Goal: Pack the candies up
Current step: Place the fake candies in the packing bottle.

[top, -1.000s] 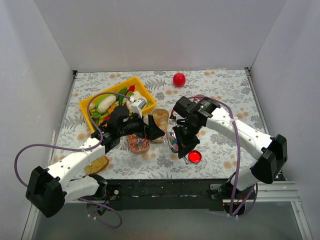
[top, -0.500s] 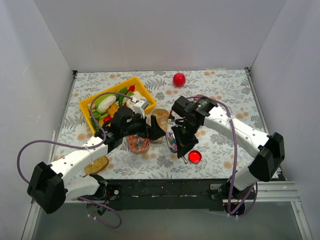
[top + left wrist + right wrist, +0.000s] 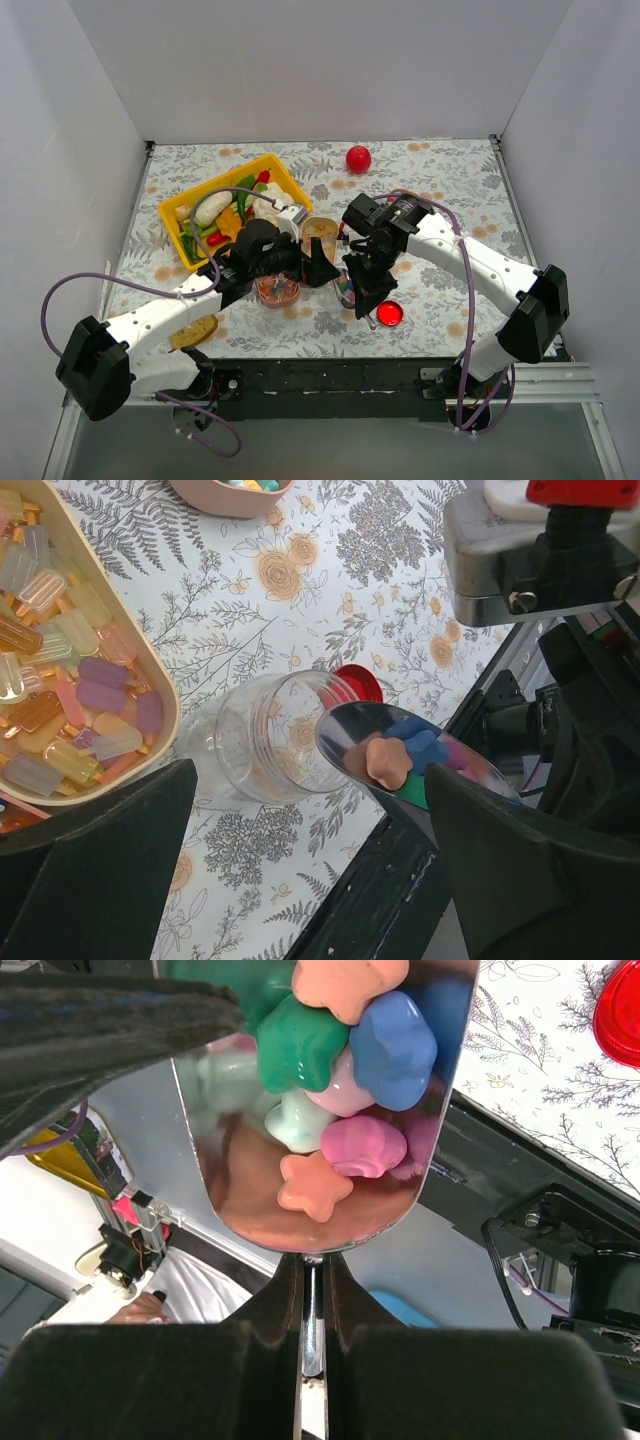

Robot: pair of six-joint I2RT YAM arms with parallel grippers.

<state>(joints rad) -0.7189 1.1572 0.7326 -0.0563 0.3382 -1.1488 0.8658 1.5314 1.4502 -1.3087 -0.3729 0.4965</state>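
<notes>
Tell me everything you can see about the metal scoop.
The scoop is shiny, mirror-like metal with a rounded bowl and a thin handle clamped in the right end effector. Its bowl carries a heap of candies in green, blue, peach, pink and mint. It hangs by the mouth of the clear jar; contact unclear.

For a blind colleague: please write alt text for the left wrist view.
A metal scoop loaded with candies hovers at the mouth of a clear jar on a floral table. A tray of more candies lies to the left, and the open left tool frames the view.
</notes>
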